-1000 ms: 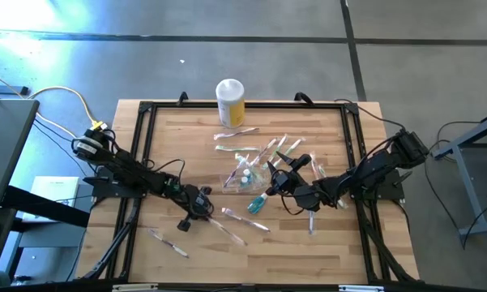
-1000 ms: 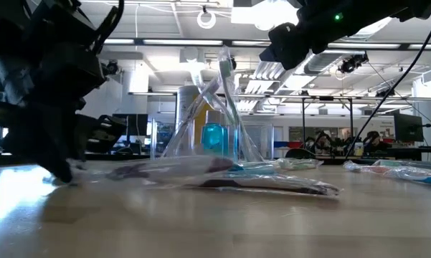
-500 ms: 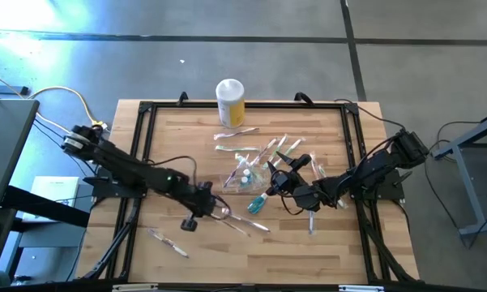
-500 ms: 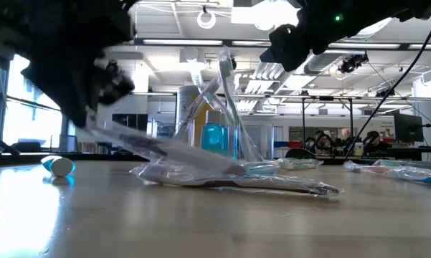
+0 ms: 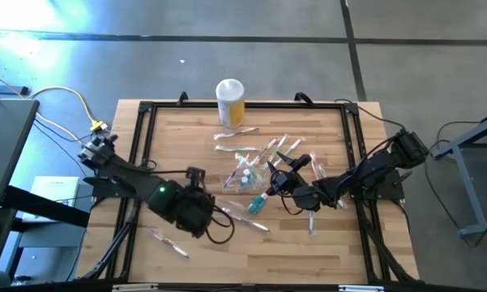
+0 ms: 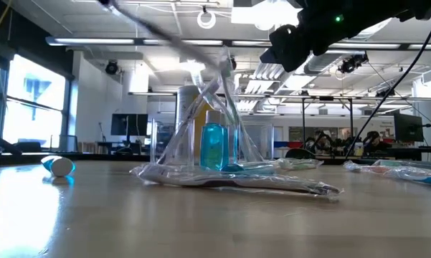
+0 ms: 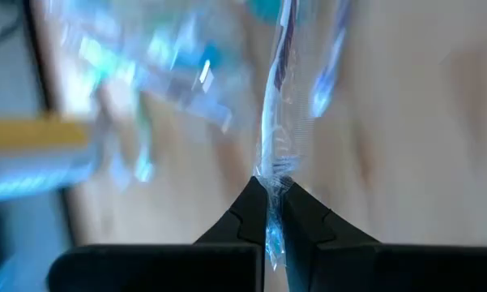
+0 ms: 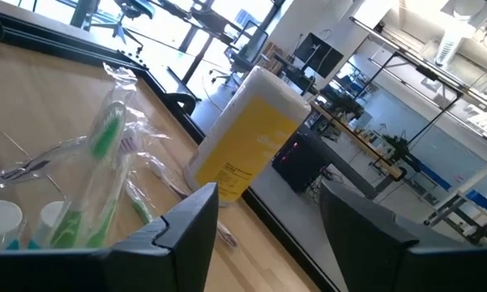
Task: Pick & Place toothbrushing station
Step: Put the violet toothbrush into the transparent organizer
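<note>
My left gripper (image 7: 273, 185) is raised over the table's near left part (image 5: 207, 212), shut on a toothbrush in a clear wrapper (image 7: 279, 97). In the low view that brush (image 6: 165, 32) shows as a blurred slanting streak. The toothbrushing station (image 5: 247, 174) is a clear container at the table's middle. It holds a blue bottle (image 6: 211, 147) and leaning toothbrushes. My right gripper (image 5: 277, 174) stands open and level at the station's right side. The station's green brushes (image 8: 105, 162) lie just outside one of its fingers (image 8: 186, 235). I cannot tell whether that finger touches the station. My left gripper pinches one end of the clear wrapper (image 7: 274, 166) between its two fingertips. The fingers slant steeply down, and the wrapped brush runs on ahead of them, along their line. In the low view the brush slants high above the tabletop.
A yellow jar with a white lid (image 5: 230, 102) stands at the far edge. Wrapped toothbrushes lie loose on the wood: some behind the station (image 5: 235, 131), one near the front left (image 5: 168, 242), some in front of the station (image 6: 237, 183). A black rail (image 5: 138, 162) frames the table.
My left gripper has risen a long way and turned, still pointing steeply downward, staying shut on the wrapped toothbrush. The brush lay flat on the table, then slanted with its far end down, and is now carried up to the top of the low view.
</note>
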Tool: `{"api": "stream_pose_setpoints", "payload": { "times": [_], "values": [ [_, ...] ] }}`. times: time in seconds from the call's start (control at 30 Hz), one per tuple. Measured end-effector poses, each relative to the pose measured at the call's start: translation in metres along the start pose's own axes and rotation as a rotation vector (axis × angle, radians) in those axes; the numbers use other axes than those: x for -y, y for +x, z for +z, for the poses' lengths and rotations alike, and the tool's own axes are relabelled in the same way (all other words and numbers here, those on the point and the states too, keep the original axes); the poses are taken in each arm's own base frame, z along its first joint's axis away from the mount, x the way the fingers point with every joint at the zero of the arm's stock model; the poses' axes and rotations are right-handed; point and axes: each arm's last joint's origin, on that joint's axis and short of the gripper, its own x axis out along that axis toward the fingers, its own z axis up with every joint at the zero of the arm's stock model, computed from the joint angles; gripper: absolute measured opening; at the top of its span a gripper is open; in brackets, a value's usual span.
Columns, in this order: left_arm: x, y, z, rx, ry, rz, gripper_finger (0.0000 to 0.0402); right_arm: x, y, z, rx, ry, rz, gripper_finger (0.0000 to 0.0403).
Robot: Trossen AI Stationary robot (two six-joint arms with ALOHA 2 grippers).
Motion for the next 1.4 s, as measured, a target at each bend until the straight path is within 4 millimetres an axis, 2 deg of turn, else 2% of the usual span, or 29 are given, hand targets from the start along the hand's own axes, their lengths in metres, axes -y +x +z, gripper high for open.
{"api": "stream_pose_setpoints", "payload": {
  "times": [0.07, 0.13, 0.2, 0.33, 0.43, 0.63, 0.97, 1.23, 1.4],
  "values": [
    [-0.001, -0.002, 0.004, -0.083, 0.002, 0.036, 0.0005, 0.0, 0.0, 0.0, 0.0, -0.001, 0.0, 0.0208],
    [-0.002, 0.002, 0.014, -0.07, -0.013, 0.016, 0.0005, 0.0, 0.0, 0.0, 0.0, 0.0, 0.0, 0.0208],
    [-0.003, 0.0, 0.019, -0.072, 0.047, -0.04, 0.0005, 0.0, 0.0, 0.0, -0.001, -0.002, 0.0, 0.0208],
    [-0.009, 0.003, 0.028, -0.076, 0.057, -0.021, 0.0005, 0.0, 0.002, 0.0, -0.001, -0.001, 0.003, 0.0208],
    [-0.016, -0.003, 0.031, -0.042, 0.084, -0.005, 0.0005, 0.0, 0.002, -0.001, 0.0, 0.0, 0.017, 0.0208],
    [-0.044, -0.016, 0.031, -0.002, 0.043, -0.029, 0.0005, 0.0, 0.002, -0.001, -0.002, 0.007, 0.019, 0.0208],
    [-0.078, -0.004, 0.03, -0.039, 0.0, -0.117, 0.0005, 0.0, 0.002, -0.002, -0.004, 0.004, 0.018, 0.0208],
    [-0.091, -0.004, 0.025, -0.039, 0.01, -0.086, 0.0005, -0.001, 0.002, -0.004, -0.012, -0.007, 0.019, 0.0208],
    [-0.094, -0.005, 0.009, -0.062, 0.022, -0.068, 0.0005, -0.001, 0.002, -0.005, -0.017, -0.006, 0.02, 0.0208]
  ]
}}
